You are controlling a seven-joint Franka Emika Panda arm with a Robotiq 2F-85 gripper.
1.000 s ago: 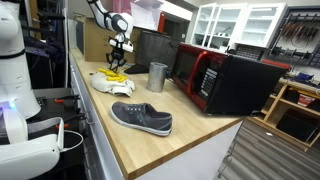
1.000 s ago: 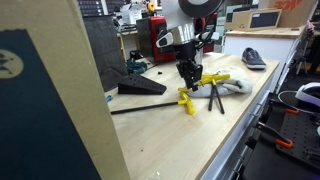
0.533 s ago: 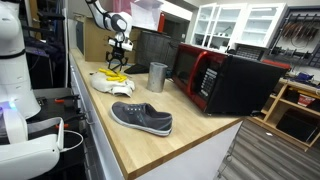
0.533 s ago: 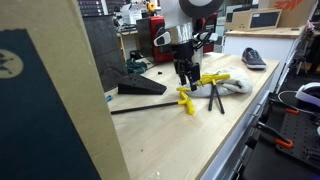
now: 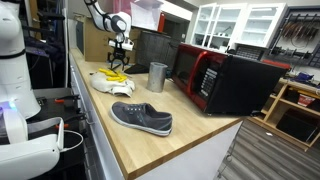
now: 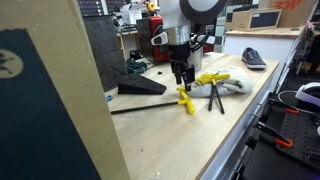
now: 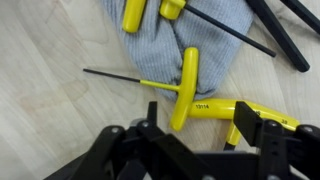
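The yellow T-handle hex key [image 7: 186,88] lies flat on the wooden counter [image 7: 45,50], with its grip overlapping the edge of the grey cloth [image 7: 160,40] and its thin shaft pointing left. The gripper [image 7: 180,150] hangs just above it, jaws spread and nothing between them. On a straight descent, one finger would likely land on the second yellow handle [image 7: 250,110] touching the key on the right, pinching both tools or pivoting the key aside. A snagged cloth could bunch and drag the other keys [image 7: 133,12] lying on it.
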